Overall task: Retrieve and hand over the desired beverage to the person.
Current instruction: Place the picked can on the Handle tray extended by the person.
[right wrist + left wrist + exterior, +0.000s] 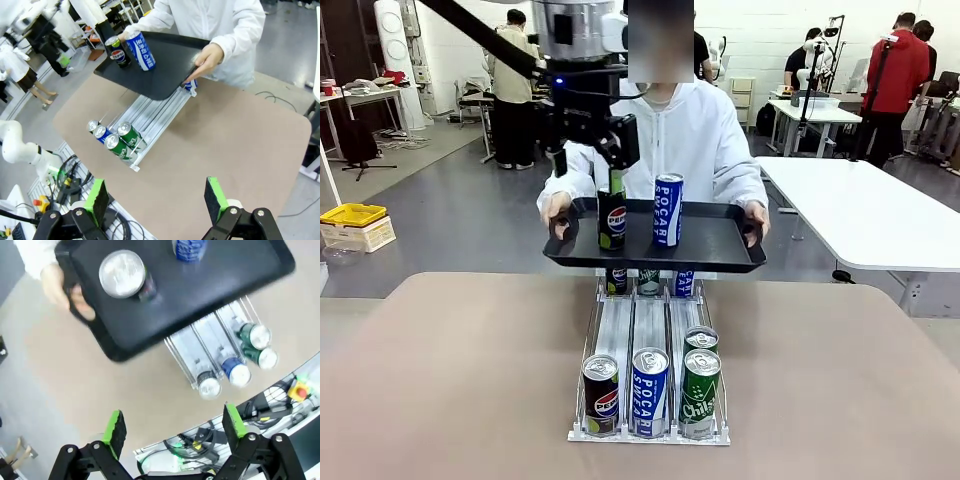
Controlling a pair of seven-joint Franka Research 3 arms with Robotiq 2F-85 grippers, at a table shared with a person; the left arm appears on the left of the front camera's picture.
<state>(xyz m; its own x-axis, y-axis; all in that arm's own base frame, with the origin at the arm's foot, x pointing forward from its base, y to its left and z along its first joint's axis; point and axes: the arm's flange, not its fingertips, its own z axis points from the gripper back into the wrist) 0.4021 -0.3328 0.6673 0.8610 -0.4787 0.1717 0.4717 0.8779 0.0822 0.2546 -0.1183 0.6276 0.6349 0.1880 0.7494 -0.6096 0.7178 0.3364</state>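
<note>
My left gripper (172, 427) hangs wide open above the tray (720, 245), its green pads well apart with nothing between them; in the front view it (610, 165) sits just over the Pepsi can (612, 220). That can stands upright on the tray's left part, and a blue Pocari Sweat can (667, 210) stands upright just beside it, nearer the tray's middle. The person (690, 130) in the white coat holds the tray by both ends, one hand (555, 207) at its left handle. Below the tray's near edge, the can rack (650, 330) lies on the table (450, 380) with more cans at its front. My right gripper (155, 200) is spread wide and empty, well back from the tray, over bare table.
</note>
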